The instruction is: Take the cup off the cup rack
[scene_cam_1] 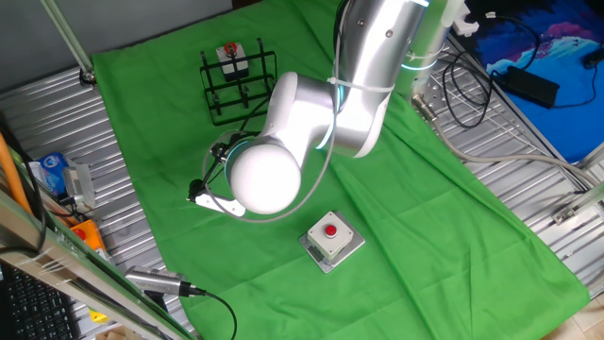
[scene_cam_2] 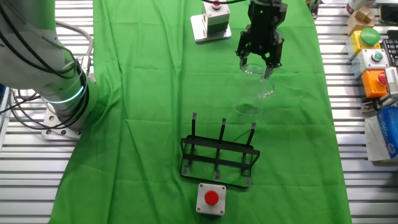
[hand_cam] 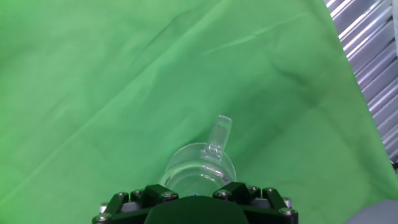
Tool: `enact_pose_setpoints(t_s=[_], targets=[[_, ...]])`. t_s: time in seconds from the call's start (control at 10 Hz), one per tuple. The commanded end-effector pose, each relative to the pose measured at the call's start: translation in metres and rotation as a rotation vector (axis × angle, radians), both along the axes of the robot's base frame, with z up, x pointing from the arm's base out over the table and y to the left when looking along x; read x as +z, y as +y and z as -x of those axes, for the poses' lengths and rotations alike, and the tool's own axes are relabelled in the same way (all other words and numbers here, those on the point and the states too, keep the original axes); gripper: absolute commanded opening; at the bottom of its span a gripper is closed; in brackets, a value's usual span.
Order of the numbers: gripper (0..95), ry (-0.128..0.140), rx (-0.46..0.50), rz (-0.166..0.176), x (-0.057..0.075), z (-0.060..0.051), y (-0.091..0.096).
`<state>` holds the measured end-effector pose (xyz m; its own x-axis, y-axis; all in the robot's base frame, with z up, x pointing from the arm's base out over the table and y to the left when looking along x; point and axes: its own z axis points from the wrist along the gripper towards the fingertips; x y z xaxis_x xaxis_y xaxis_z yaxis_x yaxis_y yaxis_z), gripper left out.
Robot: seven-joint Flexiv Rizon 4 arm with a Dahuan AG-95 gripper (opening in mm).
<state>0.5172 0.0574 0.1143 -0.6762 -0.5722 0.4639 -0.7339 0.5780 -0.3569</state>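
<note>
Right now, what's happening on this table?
The robot arm's gripper is holding a clear glass cup above the green cloth, well away from the black wire cup rack. The rack's pegs are bare, so the cup is already off it.

Both fixed views look down from opposite sides and share the green cloth (scene_cam_1: 453, 236); the hand view looks down closely.
</note>
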Motion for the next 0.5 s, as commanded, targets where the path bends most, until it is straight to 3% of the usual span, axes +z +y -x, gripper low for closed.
enact_pose_setpoints(t_s=[0.1,0.5], targets=[[0.0,-0.039,-0.061,-0.004,-0.003,0.0,0.002],[0.0,-0.056,-0.09,-0.013,-0.011,0.0,0.014]])
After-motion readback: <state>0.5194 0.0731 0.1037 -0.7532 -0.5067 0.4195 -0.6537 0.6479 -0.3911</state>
